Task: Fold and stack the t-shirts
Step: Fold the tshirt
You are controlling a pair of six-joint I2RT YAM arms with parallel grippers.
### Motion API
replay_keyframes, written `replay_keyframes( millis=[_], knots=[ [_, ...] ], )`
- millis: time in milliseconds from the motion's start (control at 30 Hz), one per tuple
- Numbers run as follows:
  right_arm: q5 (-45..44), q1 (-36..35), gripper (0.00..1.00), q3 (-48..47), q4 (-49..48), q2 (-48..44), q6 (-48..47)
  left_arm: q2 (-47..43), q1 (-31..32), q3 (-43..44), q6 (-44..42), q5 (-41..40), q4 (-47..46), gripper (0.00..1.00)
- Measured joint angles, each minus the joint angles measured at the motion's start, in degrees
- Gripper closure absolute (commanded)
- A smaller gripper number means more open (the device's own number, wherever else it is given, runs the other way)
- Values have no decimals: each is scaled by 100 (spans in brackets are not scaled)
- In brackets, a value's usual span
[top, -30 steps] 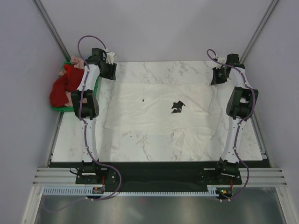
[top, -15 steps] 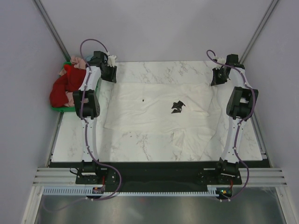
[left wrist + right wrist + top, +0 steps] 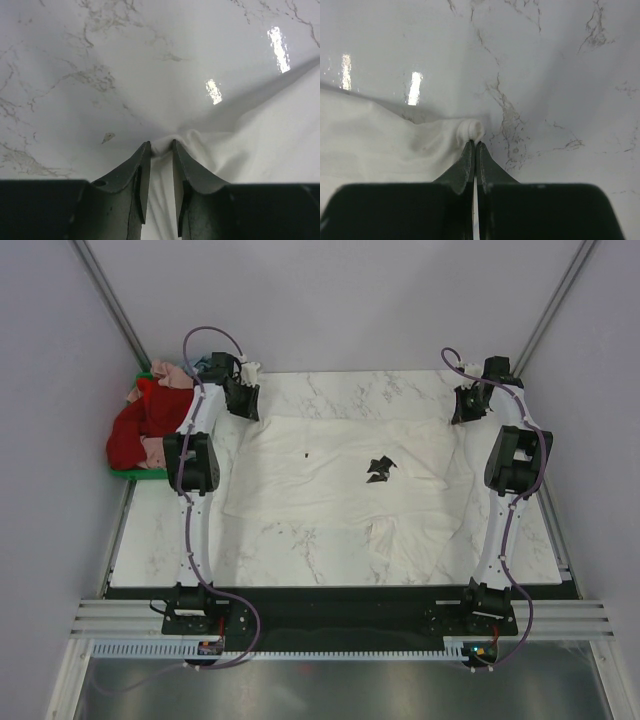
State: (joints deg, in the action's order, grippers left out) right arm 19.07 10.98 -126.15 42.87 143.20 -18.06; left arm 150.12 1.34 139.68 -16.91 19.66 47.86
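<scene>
I am reaching both arms to the far side of a marble counter [image 3: 330, 385], where a white t-shirt [image 3: 330, 490] with a small black print is lying spread flat. My left gripper [image 3: 161, 148] is standing narrow at the shirt's far left corner, pressing a small pucker of cloth between its fingertips. My right gripper [image 3: 475, 145] is pinching the far right corner tightly, a curl of cloth showing at its tips. A red t-shirt [image 3: 125, 435] and a pink t-shirt [image 3: 172, 373] are lying heaped in a green crate [image 3: 148, 474] on the counter's far left corner.
</scene>
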Motion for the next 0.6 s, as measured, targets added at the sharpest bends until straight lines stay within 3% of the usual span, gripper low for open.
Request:
replay_keyframes(
  millis=[133,167,200,600],
  knots=[
    [2,0,100,0,0,0,0,28,90,11,2,4,-4,79],
    [2,0,100,0,0,0,0,28,105,15,2,0,-4,95],
    [4,0,100,0,0,0,-2,28,107,15,15,-7,-2,98],
    [-109,0,100,39,72,-363,13,-68,94,24,68,-328,-17,98]
  ],
)
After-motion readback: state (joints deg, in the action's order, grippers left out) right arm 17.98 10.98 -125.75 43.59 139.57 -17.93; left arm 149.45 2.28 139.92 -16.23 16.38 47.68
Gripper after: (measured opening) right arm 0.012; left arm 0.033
